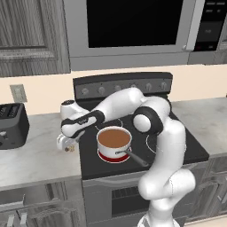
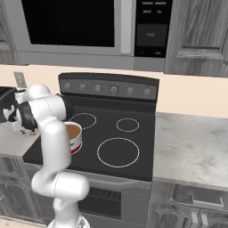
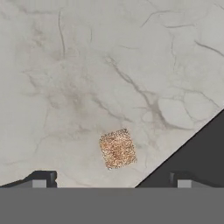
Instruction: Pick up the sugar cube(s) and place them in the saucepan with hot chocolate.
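The sugar cube [image 3: 117,148] is a tiny tan speckled block lying flat on the marble counter [image 3: 87,65], close to the stove's dark edge [image 3: 197,153]. My gripper [image 3: 113,181] hangs just above it, open, with its fingertips [image 3: 41,179] spread wide on either side and nothing between them. From the left base view, the gripper [image 1: 66,143] points down at the counter, left of the stove, with the cube [image 1: 68,149] under it. The saucepan [image 1: 114,141], white-silver with brown liquid, stands on the front left burner, its dark handle pointing front right. My arm partly hides the saucepan [image 2: 75,134].
A black toaster [image 1: 11,126] sits on the counter at the far left. The black stove top [image 1: 177,146] has free burners [image 2: 118,152] to the right of the pan. A microwave [image 1: 133,26] hangs above. More marble counter [image 2: 191,151] lies right of the stove.
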You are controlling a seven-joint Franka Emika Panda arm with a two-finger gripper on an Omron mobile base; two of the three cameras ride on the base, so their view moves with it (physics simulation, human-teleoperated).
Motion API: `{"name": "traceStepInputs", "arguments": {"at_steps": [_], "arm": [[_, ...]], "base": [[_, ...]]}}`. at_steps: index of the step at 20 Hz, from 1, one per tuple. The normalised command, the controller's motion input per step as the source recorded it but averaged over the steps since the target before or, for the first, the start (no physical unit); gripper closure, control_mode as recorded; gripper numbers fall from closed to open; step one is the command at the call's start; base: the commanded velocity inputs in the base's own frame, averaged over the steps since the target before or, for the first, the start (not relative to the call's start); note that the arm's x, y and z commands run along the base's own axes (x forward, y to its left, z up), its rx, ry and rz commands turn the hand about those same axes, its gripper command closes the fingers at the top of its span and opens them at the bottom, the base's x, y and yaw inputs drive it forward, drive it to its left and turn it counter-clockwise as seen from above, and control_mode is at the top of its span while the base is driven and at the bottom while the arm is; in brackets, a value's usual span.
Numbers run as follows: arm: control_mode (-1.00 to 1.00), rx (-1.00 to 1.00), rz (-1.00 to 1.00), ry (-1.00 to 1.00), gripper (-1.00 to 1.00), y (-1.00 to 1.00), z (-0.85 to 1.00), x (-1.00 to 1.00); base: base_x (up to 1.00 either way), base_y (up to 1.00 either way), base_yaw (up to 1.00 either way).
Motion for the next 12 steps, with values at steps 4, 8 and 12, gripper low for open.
{"name": "traceStepInputs", "arguments": {"at_steps": [4, 8, 12], "arm": [[-1.0, -0.01, 0.0, 0.09, -1.0, 0.19, -0.35, 0.36], [-1.0, -0.01, 0.0, 0.08, -1.0, 0.08, -0.33, 0.27], [-1.0, 0.0, 0.02, 0.05, -1.0, 0.0, -0.29, 0.04]], "base": [[0.0, 0.0, 0.0], [0.0, 0.0, 0.0], [0.0, 0.0, 0.0]]}}
